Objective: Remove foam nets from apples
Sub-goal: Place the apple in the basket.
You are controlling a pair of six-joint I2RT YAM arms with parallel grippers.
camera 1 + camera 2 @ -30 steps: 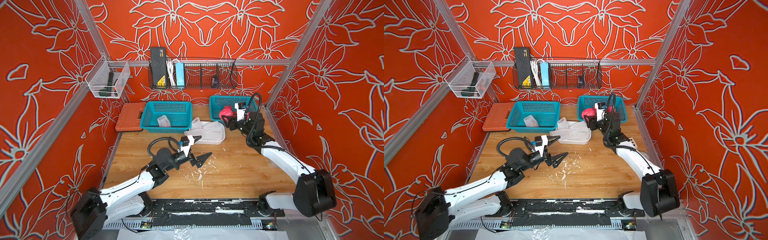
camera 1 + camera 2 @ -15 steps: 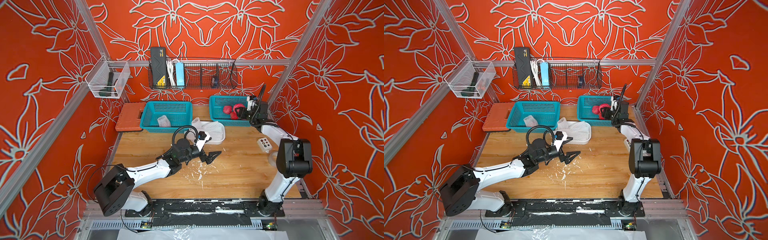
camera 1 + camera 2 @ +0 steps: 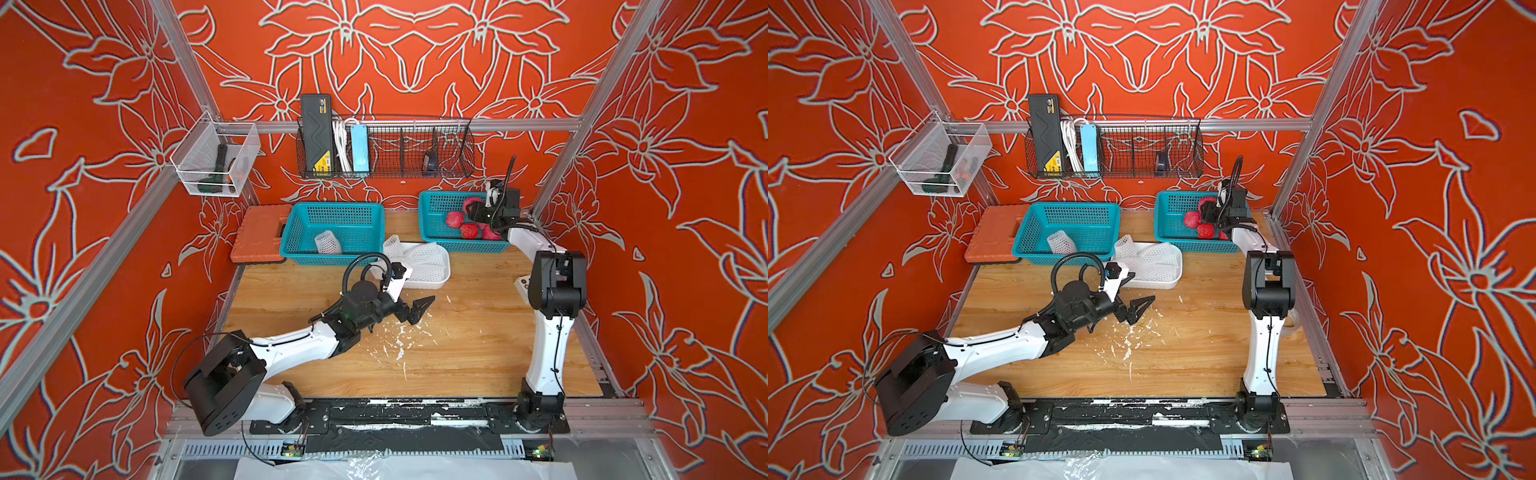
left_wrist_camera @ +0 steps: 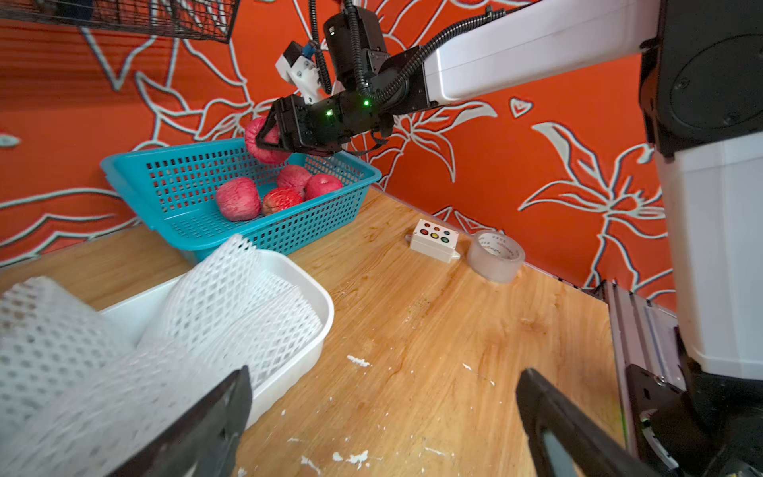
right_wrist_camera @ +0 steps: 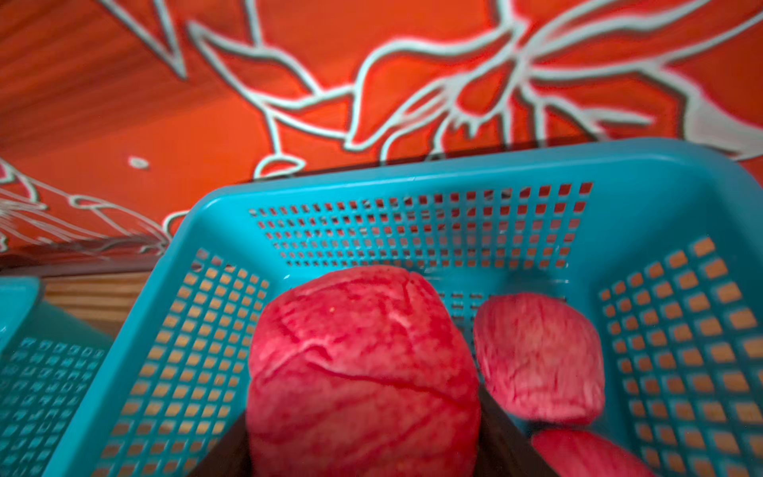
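Observation:
My right gripper [image 3: 478, 212] [image 5: 363, 446] is shut on a red-pink apple [image 5: 363, 371] [image 4: 264, 142] and holds it above the right blue basket [image 3: 461, 249] [image 5: 413, 177]. No net shows on that apple. Several more apples [image 3: 456, 219] [image 4: 238, 199] lie in this basket. White foam nets [image 3: 419, 258] [image 4: 231, 305] are piled in the white tray [image 3: 444, 275] at mid table. One more foam net [image 3: 327, 243] lies in the left blue basket [image 3: 332, 206]. My left gripper [image 3: 419, 309] [image 4: 384, 380] hovers open and empty over the table, just in front of the tray.
White foam crumbs [image 3: 399, 340] litter the wood. A button box [image 4: 434, 239] and a tape roll [image 4: 495, 257] sit by the right wall. An orange case [image 3: 259, 235] lies back left. A wire rack [image 3: 386, 149] and a clear bin [image 3: 214, 160] hang on the walls.
My right gripper has carried the apple back and to the right, from near the tray to above the right basket. My left gripper has shifted right over the table, still open.

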